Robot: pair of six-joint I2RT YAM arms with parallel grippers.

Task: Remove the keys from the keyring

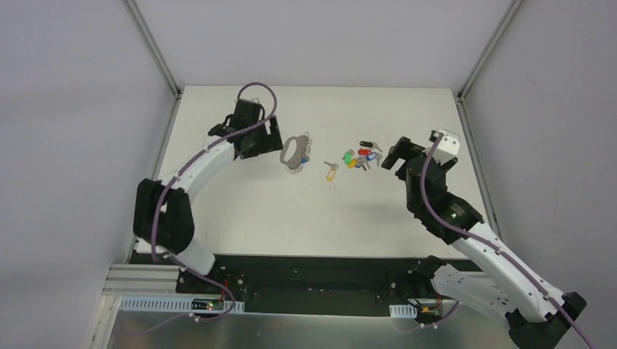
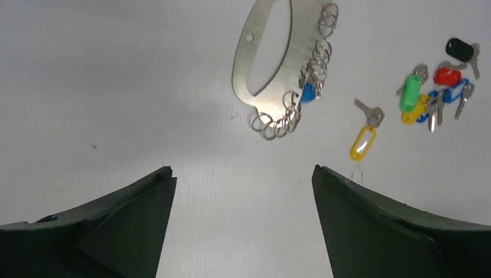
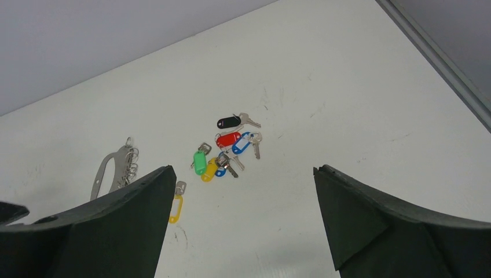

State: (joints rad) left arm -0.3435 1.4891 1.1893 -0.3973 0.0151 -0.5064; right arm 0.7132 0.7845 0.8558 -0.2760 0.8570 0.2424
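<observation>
The keyring (image 1: 295, 153) is a grey metal oval loop lying flat at the table's centre-left, with small wire rings along its right side. It also shows in the left wrist view (image 2: 298, 46) and the right wrist view (image 3: 110, 171). One blue-tagged key (image 2: 308, 92) hangs among its rings. A loose cluster of keys (image 1: 361, 156) with green, yellow, blue, red and black tags lies to its right (image 2: 434, 92) (image 3: 228, 147). A single yellow-tagged key (image 1: 332, 172) lies between the two (image 2: 363, 142). My left gripper (image 1: 275, 138) (image 2: 243, 174) is open and empty just left of the keyring. My right gripper (image 1: 391, 156) (image 3: 243, 171) is open and empty right of the cluster.
The white table (image 1: 255, 211) ends in metal frame rails at the left and right sides, with grey walls beyond. The right rail (image 3: 440, 63) runs close behind the right gripper.
</observation>
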